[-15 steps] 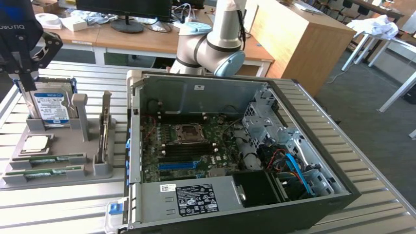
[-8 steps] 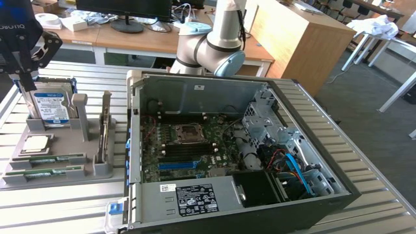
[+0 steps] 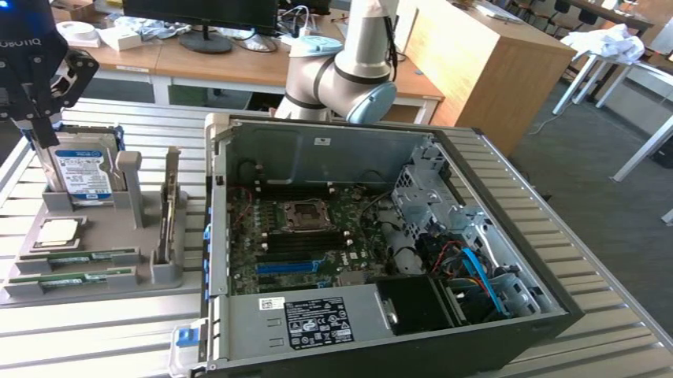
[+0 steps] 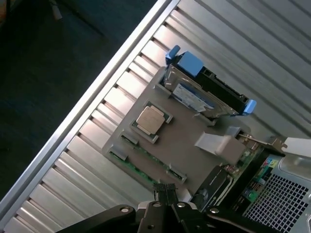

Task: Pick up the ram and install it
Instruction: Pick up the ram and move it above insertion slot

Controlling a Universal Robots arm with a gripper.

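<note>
Two near-identical green ram sticks [image 3: 79,256] [image 3: 72,277] lie side by side in slots at the front of the grey holder tray [image 3: 105,295]; I cannot tell which one the task means. In the wrist view they are the two ram sticks [image 4: 154,158] [image 4: 132,167] along the tray's edge. My black gripper [image 3: 43,138] hangs at the exterior view's left, above the back of the tray and apart from the sticks. Its fingers [image 4: 160,193] are shut with nothing between them.
The tray also holds an upright hard drive [image 3: 82,172] with blue rails, a square silver processor [image 3: 58,231] and an upright card [image 3: 169,213]. An open computer case [image 3: 505,236] with its motherboard [image 3: 305,236] stands on the slatted table [image 3: 620,315] at the exterior view's right of the tray.
</note>
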